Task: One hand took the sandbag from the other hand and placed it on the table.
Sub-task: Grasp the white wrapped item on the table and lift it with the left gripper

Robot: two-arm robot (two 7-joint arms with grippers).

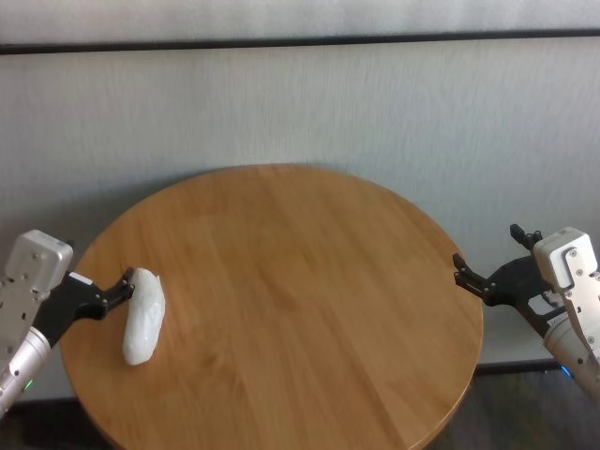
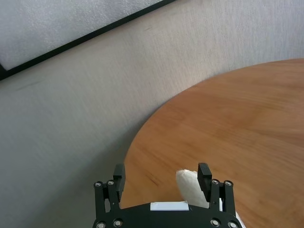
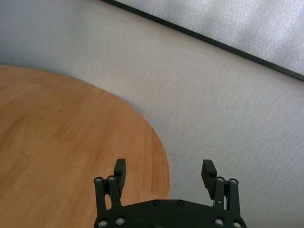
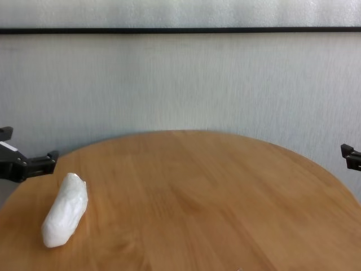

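The left hand (image 1: 120,284) sits low at the left edge of the round worktop (image 1: 309,281), its two black fingers spread wide and holding nothing. In the left wrist view the fingers (image 2: 204,173) stand well apart, and the rounded end of the sandbag (image 2: 190,187) shows between them, close against one finger; whether it touches that finger cannot be told. From the head view the hand's fingertips reach to the far end of the sandbag (image 1: 143,315), which lies flat on the worktop near its left edge, long axis running from the hand toward the robot. In the chest view the white pouch (image 4: 66,209) rests on the wood with the left hand (image 4: 39,162) just beyond its far end.

The right hand (image 1: 487,278) hangs at the worktop's right edge, well apart from the sandbag. Its fingers (image 3: 120,172) are likewise spread wide and empty, before the worktop's rim and the pale grey wall (image 3: 213,109) beyond.
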